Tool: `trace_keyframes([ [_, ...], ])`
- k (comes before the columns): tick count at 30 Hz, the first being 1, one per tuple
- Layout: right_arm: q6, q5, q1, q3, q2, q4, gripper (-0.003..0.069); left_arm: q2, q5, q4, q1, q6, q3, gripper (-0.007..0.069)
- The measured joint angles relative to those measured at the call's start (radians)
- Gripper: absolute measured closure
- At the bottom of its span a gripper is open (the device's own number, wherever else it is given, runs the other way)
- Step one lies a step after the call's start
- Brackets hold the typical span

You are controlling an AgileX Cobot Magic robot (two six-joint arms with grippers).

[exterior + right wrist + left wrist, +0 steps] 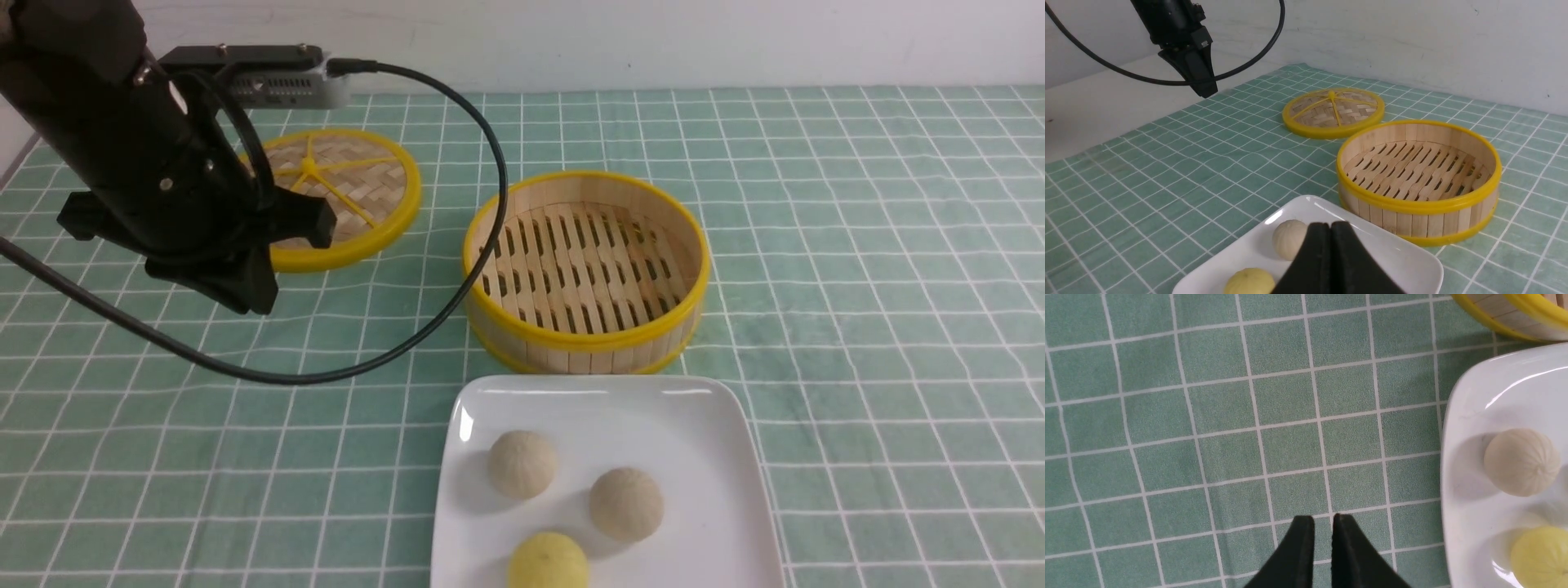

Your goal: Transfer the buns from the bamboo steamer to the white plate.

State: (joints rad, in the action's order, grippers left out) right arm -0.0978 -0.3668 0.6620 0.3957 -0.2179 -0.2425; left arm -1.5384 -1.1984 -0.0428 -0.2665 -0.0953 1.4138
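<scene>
Nearest, the right gripper (1331, 225) is clenched on nothing above the plate (718, 457) — where all three buns (521, 464) already sit. Just beyond, the steamer (588, 347) is empty. The left gripper (1323, 519), barely parted and empty, hangs over the checked cloth (857, 286) left of the plate — nothing seems left to carry.

The white plate (718, 457), glossy and square with rounded corners, lies flat and carries all 3 buns, none touching another. The left cream bun (522, 464) and the right cream bun (626, 504) are pale beige domes with faint pleats. The yellow bun (548, 562) is faintly pleated too and sits nearest the camera, between those 2. The bamboo steamer (584, 347) stands upright just beyond the plate, yellow-rimmed, with its slotted slat floor empty.
</scene>
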Motion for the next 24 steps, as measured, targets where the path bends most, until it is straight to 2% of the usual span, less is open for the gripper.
trace_keyframes([
  [24,-0.003,0.009,0.0,-0.031,0.012,0.005,0.0659,0.0,0.014,0.019,0.0,0.0,0.0,0.0507],
])
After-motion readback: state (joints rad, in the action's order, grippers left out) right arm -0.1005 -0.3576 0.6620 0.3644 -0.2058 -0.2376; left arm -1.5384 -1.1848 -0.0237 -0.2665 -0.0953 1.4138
